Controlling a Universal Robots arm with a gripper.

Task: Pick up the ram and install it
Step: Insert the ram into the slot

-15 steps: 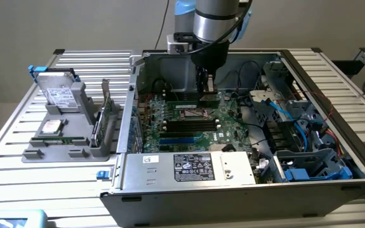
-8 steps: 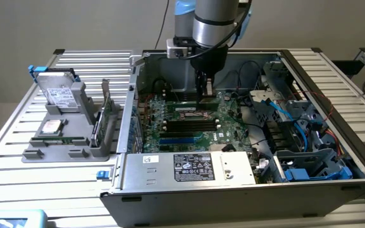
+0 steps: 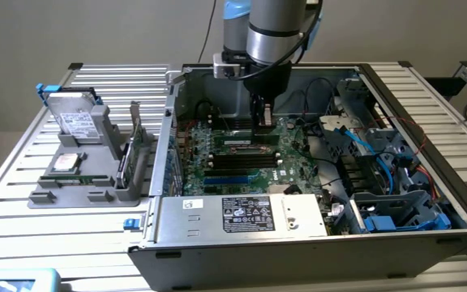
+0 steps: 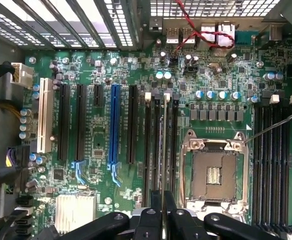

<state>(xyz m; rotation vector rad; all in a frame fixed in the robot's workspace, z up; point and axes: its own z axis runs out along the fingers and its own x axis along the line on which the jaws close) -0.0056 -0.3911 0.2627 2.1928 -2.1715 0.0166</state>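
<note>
While my gripper (image 4: 163,209) clamps the ram (image 4: 163,145) edge-on between its jaws, the ram's long axis lies parallel to the black memory slots (image 4: 172,150) directly beneath.

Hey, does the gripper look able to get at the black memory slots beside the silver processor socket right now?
Probably yes. The gripper hangs right above the black memory slots, gripping the thin green ram stick edge-on, and the slots' tops look uncovered along their whole length.
</note>
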